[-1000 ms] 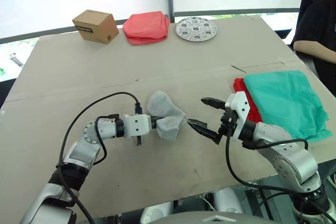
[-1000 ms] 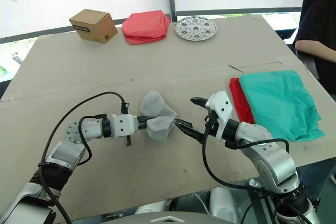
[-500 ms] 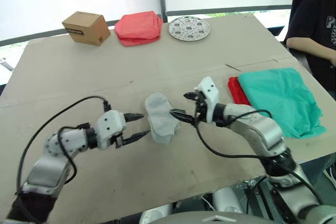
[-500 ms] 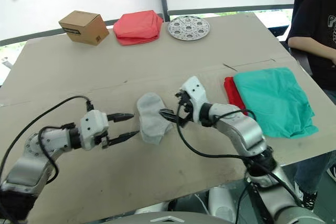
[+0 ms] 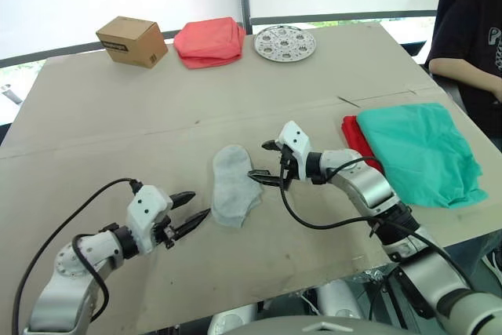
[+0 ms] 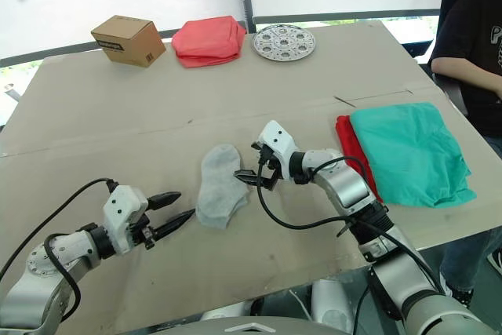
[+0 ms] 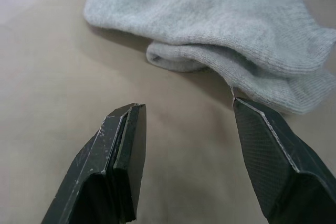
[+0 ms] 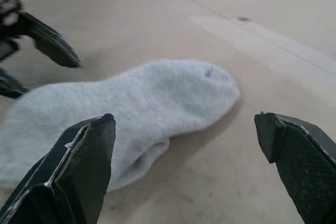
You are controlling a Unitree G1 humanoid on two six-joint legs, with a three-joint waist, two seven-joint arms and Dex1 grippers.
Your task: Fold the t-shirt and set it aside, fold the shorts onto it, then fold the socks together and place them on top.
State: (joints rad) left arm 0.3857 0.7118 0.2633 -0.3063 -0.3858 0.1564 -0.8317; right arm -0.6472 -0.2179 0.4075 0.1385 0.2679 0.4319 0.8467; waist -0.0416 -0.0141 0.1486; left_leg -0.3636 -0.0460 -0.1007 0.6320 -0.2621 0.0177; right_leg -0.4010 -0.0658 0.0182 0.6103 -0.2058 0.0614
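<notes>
1. Head views: the socks (image 5: 234, 194) lie stacked one on the other at mid-table, flat and free of both pincers. The right gripper (image 5: 264, 162) sits spread wide right at their right edge; the left gripper (image 5: 190, 209) hangs spread just off their left side, not touching. Over on the right, the shorts (image 5: 420, 151) are folded on top of the t-shirt (image 5: 354, 132), red edge peeking out. Socks and that pile are well apart, so the carry is the risk: a pinch on the top layer alone would likely leave one sock behind.

2. Left wrist view: jaws wide, the socks (image 7: 226, 35) just ahead, two layers visibly offset at the near edge. A close here could catch only the lower lip and peel the pair apart, I'd say.

3. Right wrist view: fingers far apart with the toe end of the socks (image 8: 131, 114) between them, and the left gripper (image 8: 29, 43) dark beyond the cloth. Closing low might scrape the table (image 8: 252, 171) and bunch the knit rather than lift it; both arms converging could also bump.
</notes>
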